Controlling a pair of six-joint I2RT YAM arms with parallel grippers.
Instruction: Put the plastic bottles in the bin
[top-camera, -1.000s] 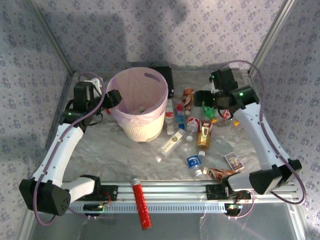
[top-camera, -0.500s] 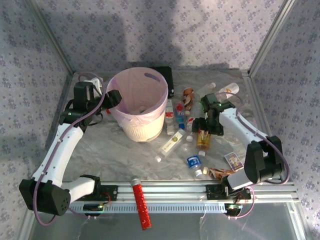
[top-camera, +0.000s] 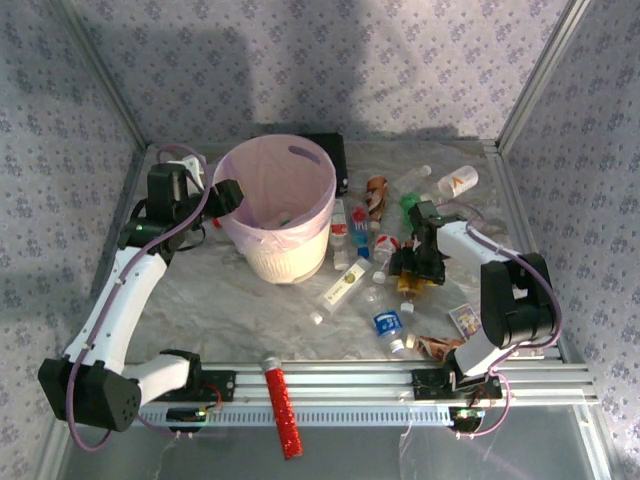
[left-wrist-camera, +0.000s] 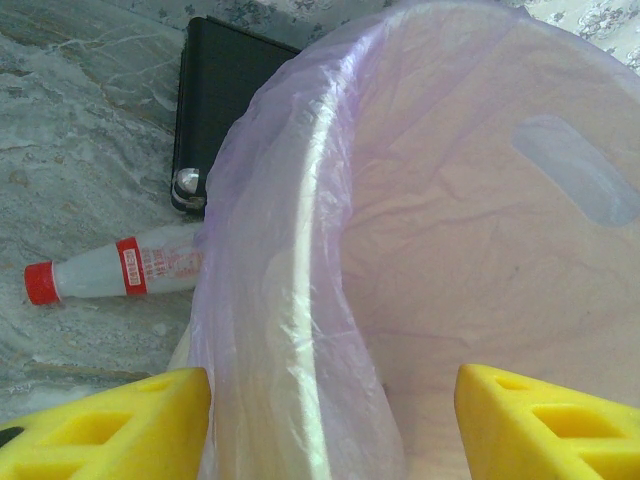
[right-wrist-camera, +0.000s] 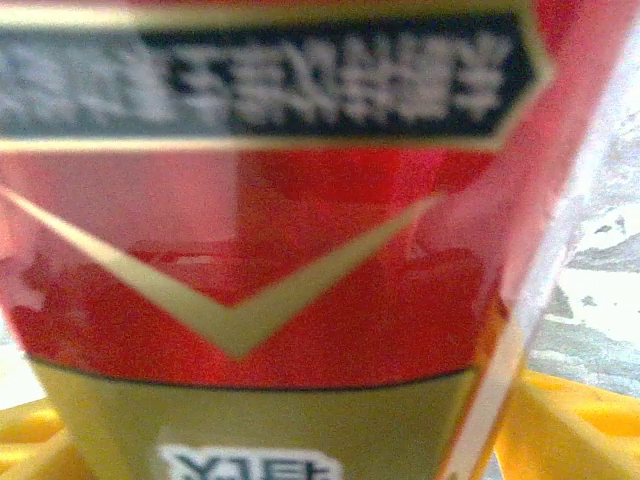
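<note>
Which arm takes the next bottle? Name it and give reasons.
Right. The right fingers flank the red-labelled bottle; the left fingers straddle the bin rim, holding nothing.

Red-labelled bottle (right-wrist-camera: 250, 260) sits between yellow gripper (right-wrist-camera: 300, 445) fingers (right-wrist-camera: 570, 430).

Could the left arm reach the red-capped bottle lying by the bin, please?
Probably yes: the red-capped bottle lies uncovered near the open left gripper, though the bin hides its base.
</note>
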